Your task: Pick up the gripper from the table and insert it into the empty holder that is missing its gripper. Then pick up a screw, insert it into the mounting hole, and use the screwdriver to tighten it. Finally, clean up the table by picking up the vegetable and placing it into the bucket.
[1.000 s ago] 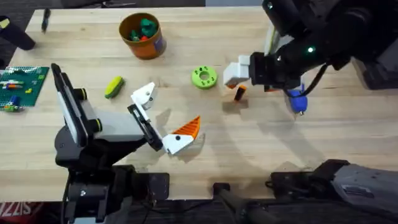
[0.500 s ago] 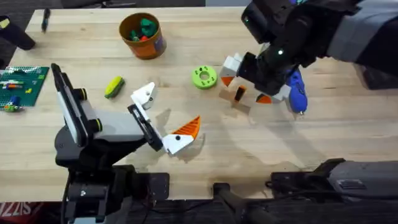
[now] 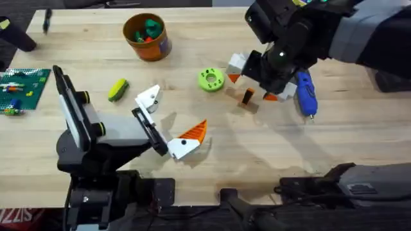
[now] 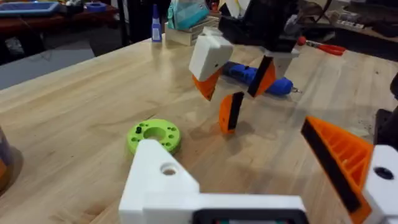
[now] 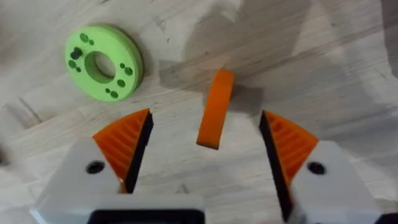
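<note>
The right gripper (image 5: 205, 140) hangs over the table with its fingers (image 5: 124, 143) spread wide, and the small orange gripper (image 5: 215, 109) pad stands on the wood between the two pads, touching neither. The lime-green disc (image 3: 210, 79) lies just beside it and the screwdriver (image 3: 306, 94) on its other side. The left gripper (image 4: 261, 180) also stands wide open, holding nothing; one white holder (image 4: 165, 183) has no orange pad.

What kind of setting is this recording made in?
Most likely a robotics lab workbench: a light wooden table holding spare parts such as an orange gripper pad and a blue electric screwdriver, with cluttered benches and tools behind in the left wrist view.
</note>
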